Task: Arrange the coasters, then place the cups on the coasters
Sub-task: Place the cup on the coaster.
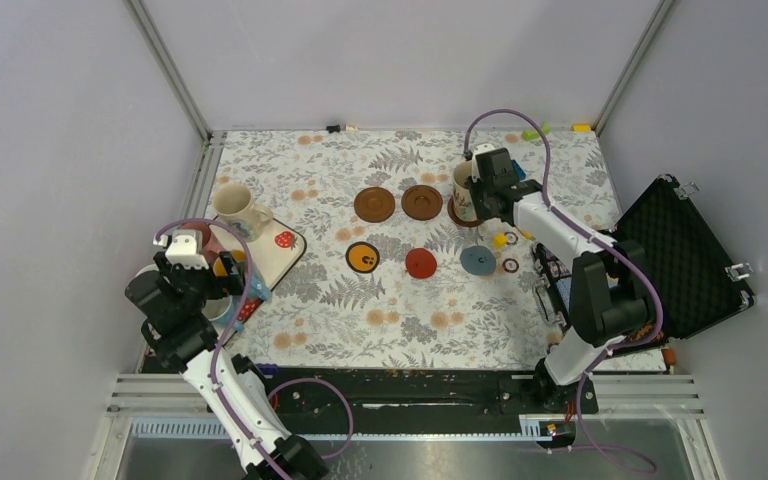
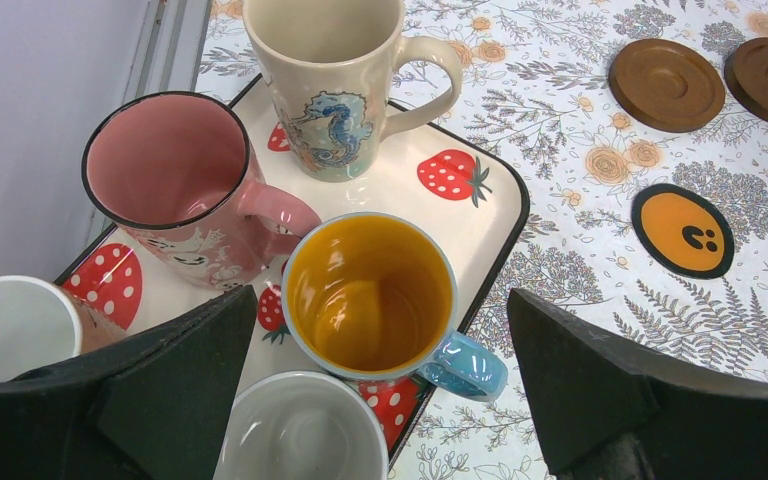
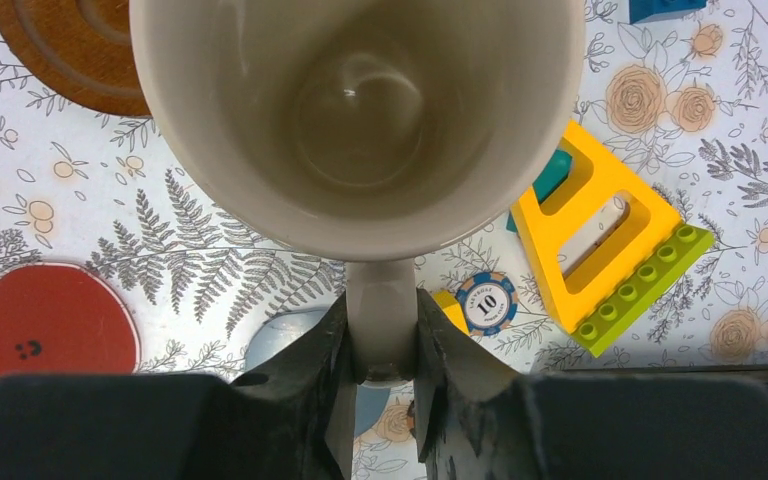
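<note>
Currently coasters arranged in two rows. Cream mug held by handle in right pincer at far brown coaster, release pending. Left pincer wide open, empty, over tray; five mugs remaining.

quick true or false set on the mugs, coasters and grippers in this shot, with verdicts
1. The right gripper grips the cream mug by its handle. True.
2. The left gripper holds the blue mug. False: its jaws stand open above that mug, holding nothing.
3. The pink mug stands on the red coaster. False: it stands on the strawberry tray, and that coaster is bare.
4. The orange coaster has no mug on it. True.
</note>
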Controlling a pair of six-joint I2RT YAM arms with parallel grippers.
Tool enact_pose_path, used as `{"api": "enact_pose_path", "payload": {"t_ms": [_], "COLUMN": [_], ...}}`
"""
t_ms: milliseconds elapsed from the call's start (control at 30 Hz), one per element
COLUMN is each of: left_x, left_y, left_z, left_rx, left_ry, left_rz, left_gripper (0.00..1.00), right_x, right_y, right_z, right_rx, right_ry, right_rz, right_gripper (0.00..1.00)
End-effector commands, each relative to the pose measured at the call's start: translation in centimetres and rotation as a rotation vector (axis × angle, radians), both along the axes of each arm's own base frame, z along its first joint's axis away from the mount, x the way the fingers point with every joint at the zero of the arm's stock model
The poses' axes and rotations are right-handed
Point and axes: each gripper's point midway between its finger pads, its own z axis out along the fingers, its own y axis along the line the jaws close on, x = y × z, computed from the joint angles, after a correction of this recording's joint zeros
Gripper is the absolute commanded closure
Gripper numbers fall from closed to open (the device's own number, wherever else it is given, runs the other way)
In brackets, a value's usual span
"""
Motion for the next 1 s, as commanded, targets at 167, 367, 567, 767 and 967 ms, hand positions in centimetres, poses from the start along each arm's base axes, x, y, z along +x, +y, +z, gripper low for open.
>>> {"api": "enact_pose_path", "payload": {"t_ms": [167,367,567,767,967], "left_x": [0.3,0.3,0.1,0.1,0.4], "left_y": [0.2,0.1,0.1,-0.5,-0.2], "left_z": [0.7,0.7,1.2,1.3,0.2], "left_rx": [0.032,0.032,0.044,0.028,-0.051], "left_ry": [-0.033,-0.035,-0.05,-0.058,0.018], "left_rz": [-0.011,-0.018,-0.003,-0.033,-0.087], "left_gripper": [0.01,0.01,0.01,0.01,0.01], "right_x": [0.7,0.5,-2.4,-6.9,-6.4], "right_y": [0.9,-1.2,0.5,13.5,25.5], "right_z": [1.7,6.7,20.7,24.9,19.2], "right_rx": [-0.017,-0.118,0.003,0.088,0.093], "right_ry": [-0.014,-0.149,-0.463,-0.461,-0.256], "right_rz": [0.011,0.037,0.142,0.598,0.774], "right_gripper": [0.32,0.0,0.0,0.0,0.0]}}
